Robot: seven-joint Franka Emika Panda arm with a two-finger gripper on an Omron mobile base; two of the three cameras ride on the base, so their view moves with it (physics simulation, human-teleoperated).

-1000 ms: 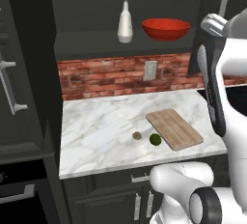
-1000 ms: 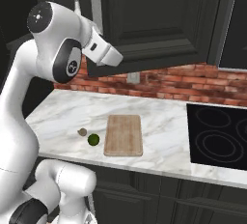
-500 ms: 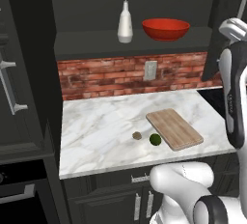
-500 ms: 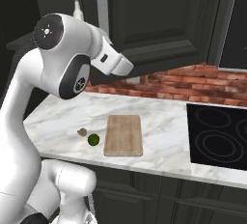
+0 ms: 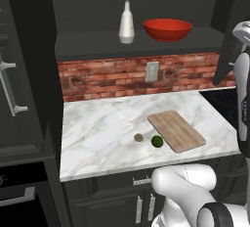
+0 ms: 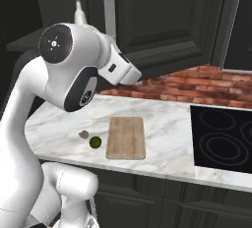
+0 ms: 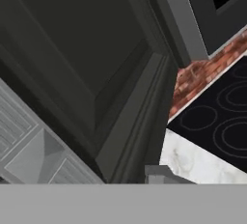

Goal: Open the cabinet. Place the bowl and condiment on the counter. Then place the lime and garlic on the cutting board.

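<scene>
On the open shelf of the cabinet [image 5: 146, 45], at 12 o'clock in the left base view, the condiment [image 5: 126, 24] stands upright just left of the bowl [image 5: 167, 29], the two apart. Below them a red brick backsplash [image 5: 107, 77] carries a pale wall outlet [image 5: 152, 71]. The counter [image 5: 97, 133] bears the cutting board [image 5: 176, 130] at 4 o'clock of centre; the lime [image 5: 157, 141] lies just off the board's near-left corner, and the garlic [image 5: 138, 137] sits close beside the lime at its 9 o'clock, both off the board. The black stovetop [image 6: 224, 136] adjoins the counter at 3 o'clock in the right base view. The opened cabinet door [image 6: 157, 20] hangs forward above the board, near the arm's wrist. The gripper's fingers are hidden, so whether they are parted or closed cannot be told.
</scene>
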